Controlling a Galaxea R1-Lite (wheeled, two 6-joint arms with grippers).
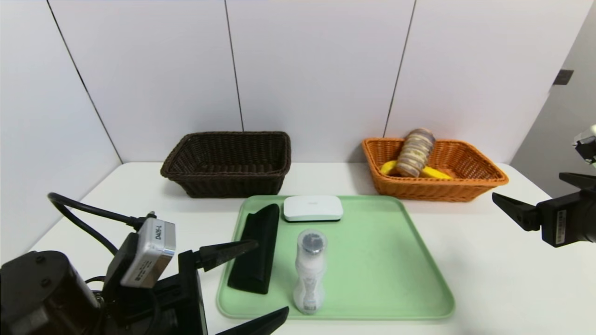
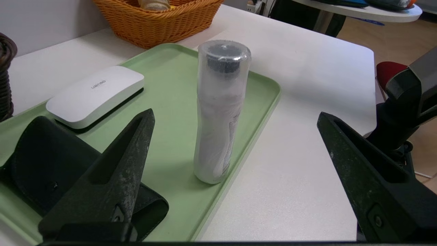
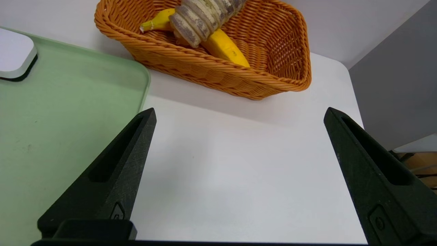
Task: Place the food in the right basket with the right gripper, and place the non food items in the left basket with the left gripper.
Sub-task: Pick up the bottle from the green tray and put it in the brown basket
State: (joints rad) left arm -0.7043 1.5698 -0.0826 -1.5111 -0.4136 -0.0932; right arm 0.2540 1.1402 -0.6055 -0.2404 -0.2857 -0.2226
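left pincer (image 1: 265, 284): black two-fingered claw with looping black cables, low at the near left of the desk, pointing level toward the tray; fingers spread wide, holding nothing.
bottle (image 1: 309, 271): small clear-white bottle with a dark cap, upright on the near part of the tray, just ahead of the left pincer and in line with the gap between its fingers; apart from both fingers.
pouch (image 1: 256, 253): flat black folded pouch lying along the tray's left edge; one left finger (image 2: 112, 181) hangs above its near end, contact not clear.
device (image 1: 313, 207): white rounded-rectangle flat device at the far edge of the tray, beyond the bottle.
tray (image 1: 382, 260): pale green flat plastic tray with rounded corners, mid-desk.
left basket (image 1: 228, 163): rectangular dark brown woven wicker basket, behind the tray to the left.
right basket (image 1: 433, 170): rectangular orange woven wicker basket with flared sides, behind the tray to the right.
banana (image 3: 222, 46): long yellow banana lying in the right basket.
bread loaf (image 1: 415, 152): braided tan-and-purple striped loaf, propped over the banana, leaning on the basket's far wall.
right pincer (image 3: 239, 114): black two-fingered claw, raised at the right edge over bare desk (image 1: 489, 279), tilted slightly down, short of the right basket; fingers wide apart, empty.
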